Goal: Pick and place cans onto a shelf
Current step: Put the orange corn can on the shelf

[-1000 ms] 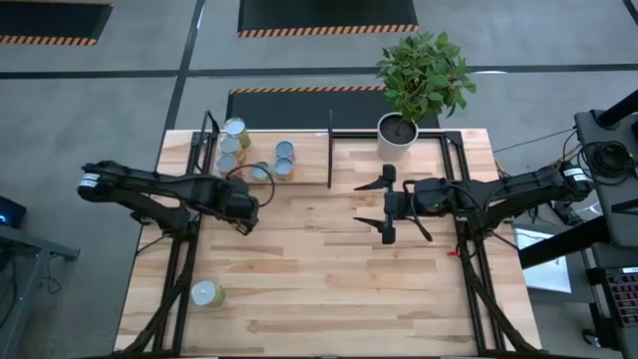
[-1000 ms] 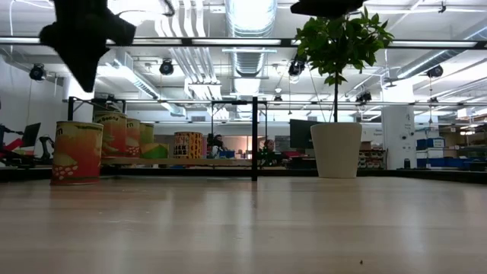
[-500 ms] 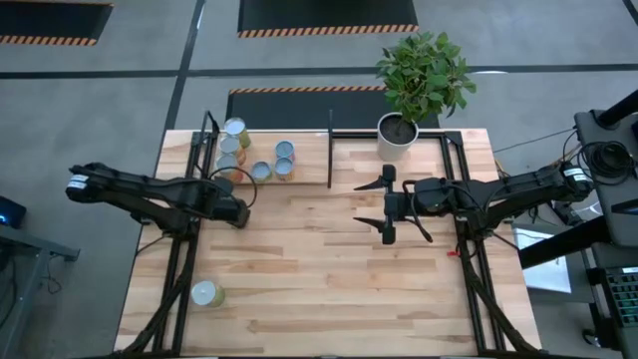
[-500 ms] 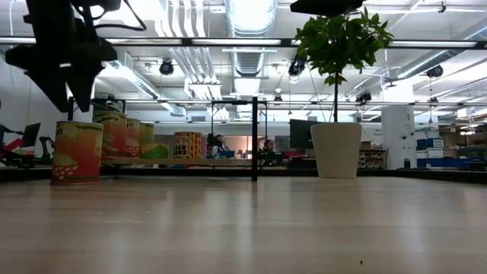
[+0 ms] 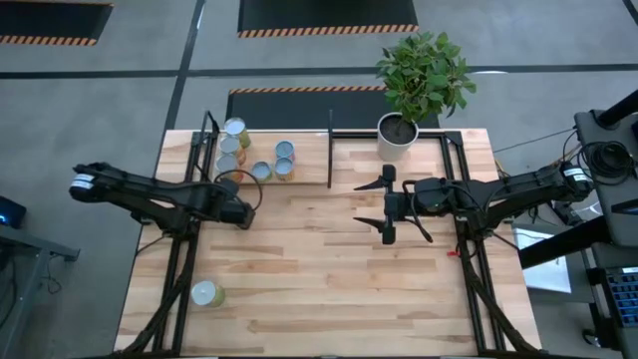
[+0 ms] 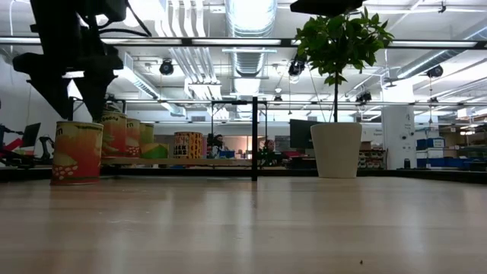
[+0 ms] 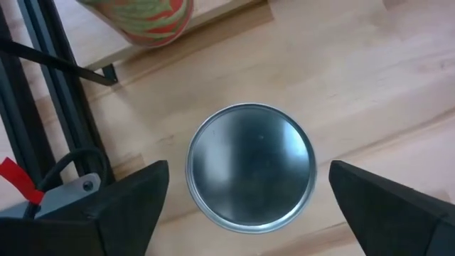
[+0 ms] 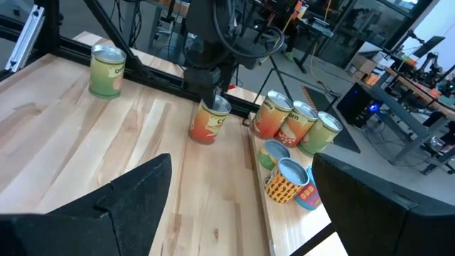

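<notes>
One can [image 7: 250,153] with an orange label stands upright on the tabletop just in front of the shelf [image 5: 261,140]; it also shows in the low view [image 6: 76,152] and the right wrist view [image 8: 210,121]. My left gripper [image 7: 249,181] hangs open directly over it, a finger on either side of its silvery top, fingertips just above the rim [image 6: 76,113]. Several cans [image 5: 235,128] stand on the shelf's left part. Another can [image 5: 206,292] stands by the near left corner. My right gripper [image 5: 387,207] waits open over the table's middle right.
A white plant pot [image 5: 397,135] stands at the far edge, right of the shelf's black divider bar [image 5: 330,150]. Black frame posts [image 5: 204,140] run beside the shelf. Bare wood lies between the two arms and toward the near edge.
My left gripper has come down toward the can in front of the shelf, shifted slightly toward the table's left edge, and opened from shut. The can beneath it has stayed where it was.
</notes>
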Tool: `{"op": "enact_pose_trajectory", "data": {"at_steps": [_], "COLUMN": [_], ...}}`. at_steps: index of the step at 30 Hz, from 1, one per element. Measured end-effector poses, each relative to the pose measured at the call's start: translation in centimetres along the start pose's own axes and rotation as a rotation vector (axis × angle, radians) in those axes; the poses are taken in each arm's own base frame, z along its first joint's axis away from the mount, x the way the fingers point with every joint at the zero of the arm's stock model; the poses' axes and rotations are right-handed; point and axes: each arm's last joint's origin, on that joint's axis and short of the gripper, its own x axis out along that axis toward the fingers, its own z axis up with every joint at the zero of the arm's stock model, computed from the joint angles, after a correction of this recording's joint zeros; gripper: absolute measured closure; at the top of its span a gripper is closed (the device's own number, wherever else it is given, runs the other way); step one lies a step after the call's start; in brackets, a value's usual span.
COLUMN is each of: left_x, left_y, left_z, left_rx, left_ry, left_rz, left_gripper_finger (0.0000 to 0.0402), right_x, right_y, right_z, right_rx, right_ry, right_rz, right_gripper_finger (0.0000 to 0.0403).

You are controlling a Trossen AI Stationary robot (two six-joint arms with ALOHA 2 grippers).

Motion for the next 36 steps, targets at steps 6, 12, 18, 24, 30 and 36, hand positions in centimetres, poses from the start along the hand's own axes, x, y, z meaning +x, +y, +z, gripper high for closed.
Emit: {"op": "enact_pose_trajectory", "data": {"at_steps": [6, 12, 18, 24, 30, 36], "left_x": [0.5, 0.9, 1.5, 2.7, 2.7, 2.5], "left_y": [-0.4, -0.8, -0.4, -0.6, -0.8, -0.9], "left_z": [-0.1, -0.1, -0.4, -0.9, -0.9, -0.7], "left_rx": [0.012, 0.021, 0.012, -0.005, -0.006, -0.012], "left_ry": [0.004, -0.005, -0.002, -0.012, -0.014, -0.016], "left_rz": [0.032, 0.057, 0.068, 0.03, 0.023, 0.015], "left_gripper_finger": [0.0031, 0.0031, 0.0031, 0.0038, 0.007, 0.0101], "right_x": [0.0, 0.0, 0.0, 0.0, 0.0, 0.0], "right_y": [0.0, 0.0, 0.0, 0.0, 0.0, 0.0], "right_z": [0.0, 0.0, 0.0, -0.1, 0.0, -0.1], "right_rx": [0.003, 0.003, 0.003, 0.002, 0.002, 0.002], "right_ry": [0.001, 0.003, 0.003, 0.005, 0.005, 0.006], "right_rz": [0.0, 0.001, 0.001, 0.002, 0.002, 0.002], "right_gripper_finger": [0.0076, 0.0076, 0.0076, 0.0076, 0.0076, 0.0076]}}
